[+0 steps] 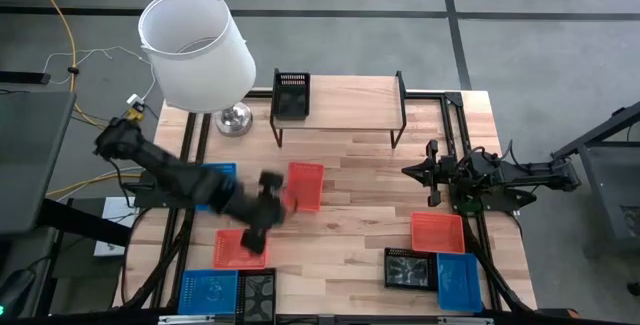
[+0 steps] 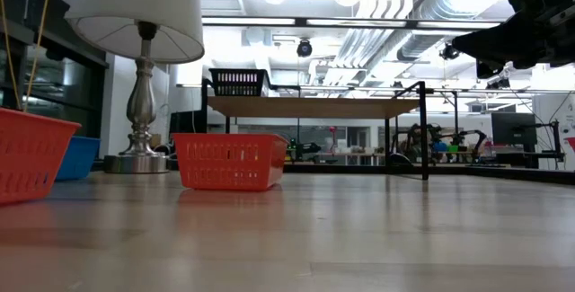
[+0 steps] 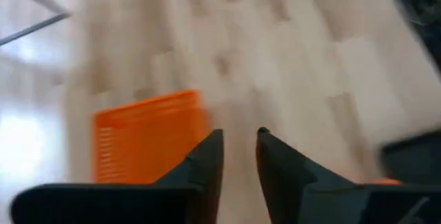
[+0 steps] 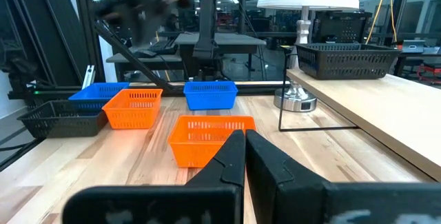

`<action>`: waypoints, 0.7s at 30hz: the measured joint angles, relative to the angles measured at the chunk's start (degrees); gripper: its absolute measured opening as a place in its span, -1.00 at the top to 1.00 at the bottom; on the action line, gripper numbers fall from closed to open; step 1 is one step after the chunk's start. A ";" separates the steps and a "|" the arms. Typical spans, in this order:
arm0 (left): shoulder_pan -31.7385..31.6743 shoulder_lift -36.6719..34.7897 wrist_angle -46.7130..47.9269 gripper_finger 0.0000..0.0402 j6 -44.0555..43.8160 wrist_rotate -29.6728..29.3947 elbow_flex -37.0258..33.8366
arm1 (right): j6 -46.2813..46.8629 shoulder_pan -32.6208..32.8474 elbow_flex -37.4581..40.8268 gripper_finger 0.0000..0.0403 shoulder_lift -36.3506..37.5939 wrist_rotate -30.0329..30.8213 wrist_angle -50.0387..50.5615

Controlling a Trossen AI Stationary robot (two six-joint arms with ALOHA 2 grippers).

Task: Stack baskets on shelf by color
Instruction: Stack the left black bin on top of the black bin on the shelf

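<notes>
A lab hall with exposed ducts and bright ceiling lights lies behind the wooden table [image 1: 350, 215], where a white-shaded lamp [image 1: 196, 50] stands at the far left corner beside the shelf [image 1: 345, 100], a low wooden riser on black legs. One black basket [image 1: 291, 94] sits on the shelf's left end; the rest of the baskets are spread over the table: a red-orange basket [image 1: 305, 185] near the middle, a second red-orange one [image 1: 240, 248] nearer the front left, a blue basket [image 1: 218, 183] partly under the left arm, a blue and a black basket at the front left edge, and a red-orange [image 1: 437, 232], black [image 1: 409, 268] and blue [image 1: 459, 280] group at the front right. The left gripper [image 1: 262, 210] hangs blurred just beside the middle red-orange basket, its fingers close together with a narrow gap and holding nothing. The right gripper [image 1: 425, 172] waits at the right side of the table, fingers nearly closed and empty. The sorting looks barely begun, with only black represented on the shelf. The step in hand appears to be the left arm's approach to the black basket at the front left edge; the next move would call for opening the fingers wider, taking one basket wall between them, and carrying it to the black basket on the shelf.
</notes>
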State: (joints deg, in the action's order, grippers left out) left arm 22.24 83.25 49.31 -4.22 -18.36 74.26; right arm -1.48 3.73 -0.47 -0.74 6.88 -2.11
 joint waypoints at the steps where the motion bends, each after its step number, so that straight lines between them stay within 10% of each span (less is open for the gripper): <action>1: 2.46 0.83 -0.38 0.55 -1.20 -0.53 -0.53 | 0.00 0.00 -0.01 1.00 0.00 0.01 0.00; 13: 15.73 14.72 -2.83 -0.08 -11.04 2.07 4.77 | 0.00 0.01 -0.01 1.00 0.01 0.00 0.00; 21: 17.66 24.31 -2.63 -0.12 1.00 4.24 8.13 | 0.00 0.00 0.00 1.00 0.01 0.01 0.00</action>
State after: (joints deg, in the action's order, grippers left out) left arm 39.90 107.56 46.68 -3.22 -14.12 82.39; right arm -1.48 3.73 -0.47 -0.73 6.90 -2.11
